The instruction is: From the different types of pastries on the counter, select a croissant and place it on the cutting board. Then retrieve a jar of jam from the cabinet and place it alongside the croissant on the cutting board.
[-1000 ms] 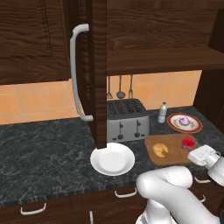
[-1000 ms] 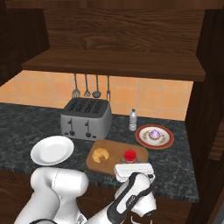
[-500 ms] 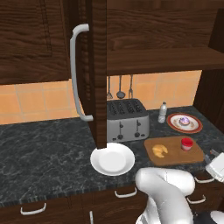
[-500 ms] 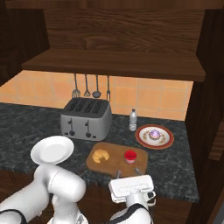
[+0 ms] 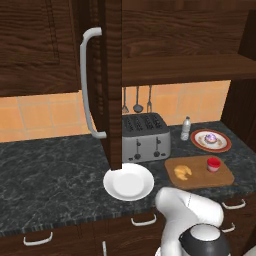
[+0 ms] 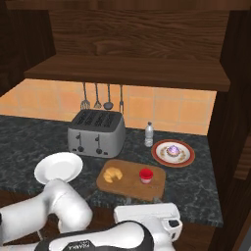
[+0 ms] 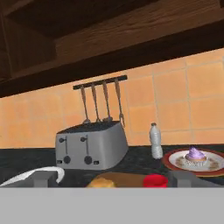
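On the cutting board [image 6: 128, 181], right of the toaster [image 6: 95, 132], the croissant [image 6: 113, 173] and jar of jam [image 6: 145, 175] sit side by side, so the task looks complete. Below the board, the gripper [image 7: 113, 178] is apart, holding nothing.

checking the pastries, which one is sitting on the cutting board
The croissant, golden-brown and crescent-shaped, lies on the cutting board. The purple-topped pastry sits on the red-rimmed plate.

A silver toaster [image 5: 145, 136] stands under hanging utensils [image 6: 102, 96]. A white plate [image 5: 128, 182] lies before it; a clear bottle [image 6: 149, 135] stands beside a red-rimmed plate [image 6: 184, 158].
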{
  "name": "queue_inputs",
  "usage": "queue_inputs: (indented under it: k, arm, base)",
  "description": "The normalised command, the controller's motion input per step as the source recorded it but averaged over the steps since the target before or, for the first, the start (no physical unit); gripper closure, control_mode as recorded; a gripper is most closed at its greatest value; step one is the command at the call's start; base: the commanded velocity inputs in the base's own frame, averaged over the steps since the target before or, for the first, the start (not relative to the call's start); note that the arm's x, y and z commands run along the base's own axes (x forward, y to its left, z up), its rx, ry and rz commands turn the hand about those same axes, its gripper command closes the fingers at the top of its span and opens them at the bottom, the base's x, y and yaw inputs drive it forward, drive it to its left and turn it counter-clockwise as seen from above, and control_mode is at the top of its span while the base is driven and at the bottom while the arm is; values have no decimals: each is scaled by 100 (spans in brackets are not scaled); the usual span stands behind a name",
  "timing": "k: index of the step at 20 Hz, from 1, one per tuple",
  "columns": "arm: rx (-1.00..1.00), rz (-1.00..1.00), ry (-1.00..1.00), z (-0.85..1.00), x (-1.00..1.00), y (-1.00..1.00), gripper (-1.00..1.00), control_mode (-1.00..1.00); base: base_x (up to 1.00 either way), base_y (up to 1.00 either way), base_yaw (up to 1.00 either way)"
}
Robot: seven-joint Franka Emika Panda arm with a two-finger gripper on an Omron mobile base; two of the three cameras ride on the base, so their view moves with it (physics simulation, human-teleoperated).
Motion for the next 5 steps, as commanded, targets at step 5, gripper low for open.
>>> queue_inputs:
  k: [5]
  arm:
    - [-33, 0, 42, 76, -98, -42, -100, -100]
  base:
    - [0, 0, 0]
